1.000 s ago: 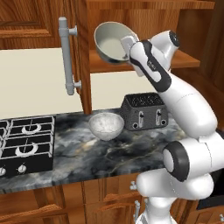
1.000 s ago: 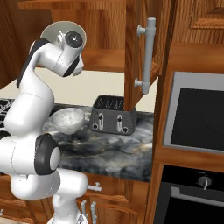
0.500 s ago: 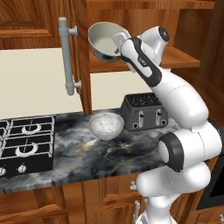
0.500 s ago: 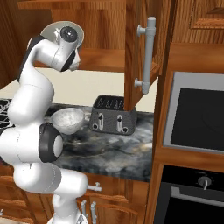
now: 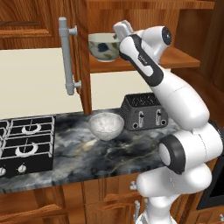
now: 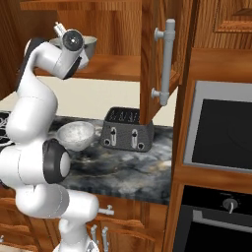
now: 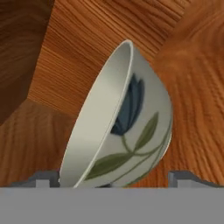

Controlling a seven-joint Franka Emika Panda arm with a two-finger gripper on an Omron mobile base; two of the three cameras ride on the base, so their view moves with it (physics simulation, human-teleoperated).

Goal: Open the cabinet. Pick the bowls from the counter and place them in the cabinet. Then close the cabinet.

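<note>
While unlabelled, the leaf-patterned bowl [image 5: 103, 46] sits on the cabinet shelf.

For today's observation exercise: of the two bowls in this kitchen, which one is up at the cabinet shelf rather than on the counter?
The cream bowl with the blue and green leaf pattern, resting on the cabinet shelf. The speckled whitish-grey bowl sits on the counter beside the toaster.

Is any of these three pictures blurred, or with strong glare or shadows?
Left base view: sharp, evenly lit, with soft sheen on the counter. Right base view: sharp, and the oven glass is dark and glare-free. Hand view: the leaf-pattern bowl looks slightly soft up close, with a dark shadowed panel at upper left.
</note>
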